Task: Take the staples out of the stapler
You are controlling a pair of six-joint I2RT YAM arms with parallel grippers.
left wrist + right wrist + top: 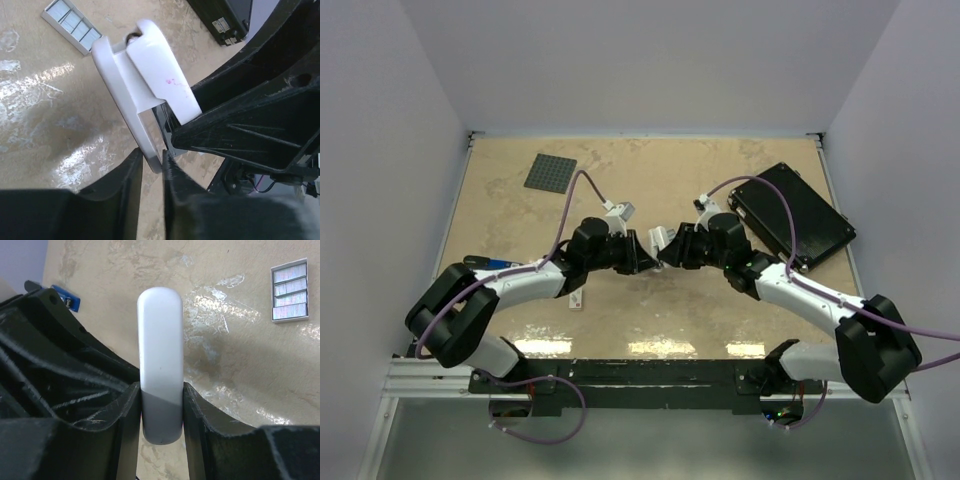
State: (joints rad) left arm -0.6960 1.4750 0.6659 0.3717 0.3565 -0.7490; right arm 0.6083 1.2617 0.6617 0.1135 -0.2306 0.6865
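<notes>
Beige worktop (650, 170): left end effector (151, 155) and right end effector (160, 390) both clamped on a white tool (160, 340) at centre, while the blue stapler (66, 296), likely rigid and light, lies left, so pinch its slim sides.

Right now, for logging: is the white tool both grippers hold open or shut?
Open: the white hinged tool has halves splayed at the hinge, left gripper holding one, right gripper the other.

The left gripper (152, 161) had its fingers (122, 192) pinched on the lower leg of a white hinged tool (150, 70) with a tiny pink smudge. The right gripper (182, 117) clamped the upper leg. On the counter (45, 130) behind sat a small white tray (73, 25) and a black case (225, 12).
</notes>
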